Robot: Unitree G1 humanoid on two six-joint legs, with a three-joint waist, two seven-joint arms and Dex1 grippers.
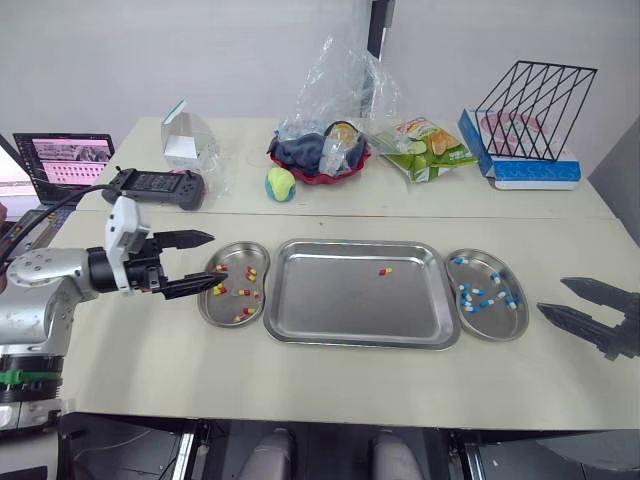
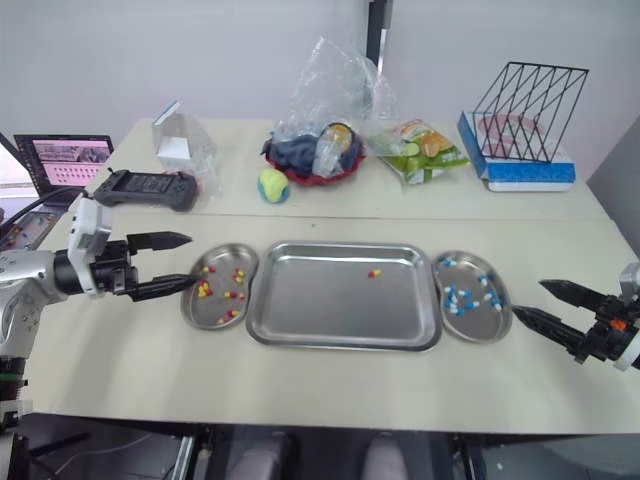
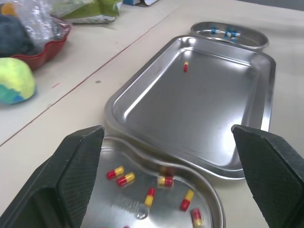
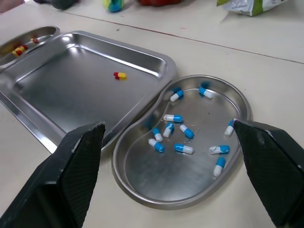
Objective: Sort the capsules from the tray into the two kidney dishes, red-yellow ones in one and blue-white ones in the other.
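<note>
Left pincer (image 1: 203, 262): fingers spread wide, nothing between them; it hovers at the outer edge of the left dish, and the tip of one finger reaches over the rim.
Right pincer (image 1: 552, 295): also apart and empty, above the bare tabletop (image 1: 330, 385) just beyond the right dish, pointing toward it.
Left dish (image 1: 232, 246): kidney-shaped steel, touching the tray's left side; it holds the red-yellow capsules (image 3: 165, 181), scattered singly across its bottom.
Right dish (image 1: 492, 327): the same shape, against the tray's right side; the blue-white capsules (image 4: 183, 148) lie loose in it (about ten, in the right wrist view).
Tray (image 1: 350, 315): flat steel rectangle between the two dishes, bare apart from one capsule.
Last capsule (image 1: 384, 270): red-yellow, lying alone in the far half of the tray, nearer the right dish.
Far side of tabletop: a yellow-green ball (image 1: 280, 184), a red bowl (image 1: 318, 172) with dark cloth under a clear plastic bag, a green snack packet (image 1: 432, 148), a black wire rack (image 1: 530, 95) on a blue box.
Far left: an open laptop (image 1: 65, 160) and a black handheld controller (image 1: 155, 186).
</note>
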